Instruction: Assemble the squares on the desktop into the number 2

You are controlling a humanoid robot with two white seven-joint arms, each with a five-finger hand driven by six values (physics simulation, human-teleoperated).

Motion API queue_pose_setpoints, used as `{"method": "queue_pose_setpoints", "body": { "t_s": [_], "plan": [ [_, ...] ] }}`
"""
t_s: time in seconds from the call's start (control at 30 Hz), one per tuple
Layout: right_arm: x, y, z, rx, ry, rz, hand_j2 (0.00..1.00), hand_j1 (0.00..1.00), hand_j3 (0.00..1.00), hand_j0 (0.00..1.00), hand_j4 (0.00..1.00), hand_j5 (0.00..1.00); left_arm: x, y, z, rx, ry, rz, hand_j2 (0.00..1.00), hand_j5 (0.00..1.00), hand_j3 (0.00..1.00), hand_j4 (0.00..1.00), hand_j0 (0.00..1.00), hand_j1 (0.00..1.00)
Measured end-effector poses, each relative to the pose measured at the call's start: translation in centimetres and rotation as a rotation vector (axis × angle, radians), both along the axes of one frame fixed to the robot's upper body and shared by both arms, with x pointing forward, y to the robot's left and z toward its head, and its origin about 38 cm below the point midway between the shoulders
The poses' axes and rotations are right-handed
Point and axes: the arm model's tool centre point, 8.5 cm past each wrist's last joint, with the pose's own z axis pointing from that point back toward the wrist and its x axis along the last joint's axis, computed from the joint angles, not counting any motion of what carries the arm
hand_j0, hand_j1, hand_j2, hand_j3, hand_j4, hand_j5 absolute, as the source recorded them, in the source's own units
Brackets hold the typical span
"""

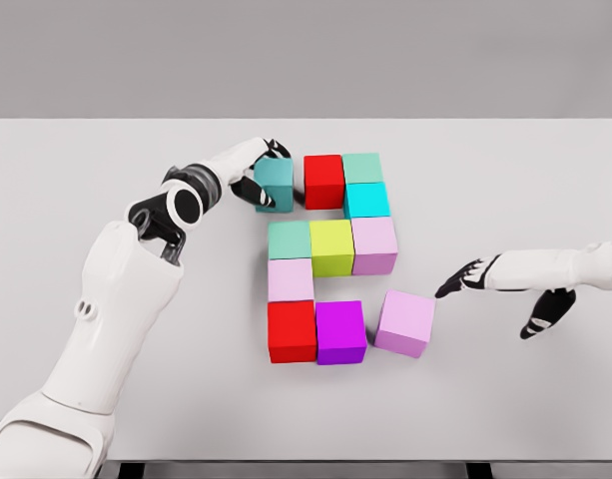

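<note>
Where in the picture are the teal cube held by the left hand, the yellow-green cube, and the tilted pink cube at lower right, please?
teal cube point(277, 183): head view, front face.
yellow-green cube point(331, 246): head view, top face.
tilted pink cube point(405, 321): head view, top face.

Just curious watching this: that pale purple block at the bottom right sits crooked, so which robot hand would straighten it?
Probably the right robot hand: its fingers point at the lilac block, while the left robot hand grips the teal block.
</note>
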Motion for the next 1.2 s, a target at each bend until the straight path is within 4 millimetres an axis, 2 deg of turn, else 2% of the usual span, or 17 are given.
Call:
{"method": "queue_pose_setpoints", "body": {
  "t_s": [0.23, 0.4, 0.53, 0.63, 0.87, 1.2],
  "plan": [
    [-0.1, 0.0, 0.3, -0.004, -0.006, 0.006, 1.0, 1.0, 1.0, 1.0, 1.0, 1.0, 0.0, -0.2, 0.0, -0.001, 0.002, -0.001, 0.86, 0.86, 0.86, 0.86, 0.86, 0.86],
    [-2.7, 0.8, 1.8, -0.044, -0.033, 0.096, 1.0, 1.0, 1.0, 1.0, 1.0, 1.0, 0.1, -0.3, 0.0, -0.002, 0.002, -0.002, 0.87, 0.87, 0.87, 0.87, 0.87, 0.87],
    [-4.0, 0.0, 2.8, -0.078, -0.045, 0.106, 1.0, 1.0, 1.0, 1.0, 1.0, 1.0, 0.1, -0.3, 0.0, 0.001, 0.001, -0.001, 0.88, 0.88, 0.88, 0.88, 0.88, 0.88],
    [-4.6, -0.2, 2.7, -0.099, -0.044, 0.117, 1.0, 1.0, 1.0, 1.0, 1.0, 1.0, 0.1, -0.3, 0.0, 0.01, -0.008, 0.004, 0.88, 0.88, 0.88, 0.88, 0.88, 0.88],
    [-4.0, 2.1, 2.0, -0.115, -0.086, 0.193, 1.0, 1.0, 1.0, 1.0, 1.0, 1.0, 0.5, -1.0, -0.2, 0.023, -0.069, 0.047, 0.88, 0.88, 0.88, 0.88, 0.88, 0.88],
    [-3.3, 1.9, 1.5, -0.146, -0.1, 0.188, 1.0, 1.0, 1.0, 1.0, 1.0, 1.0, 0.1, -1.4, -0.6, 0.017, -0.095, 0.062, 0.91, 0.91, 0.91, 0.91, 0.91, 0.91]
  ]
}}
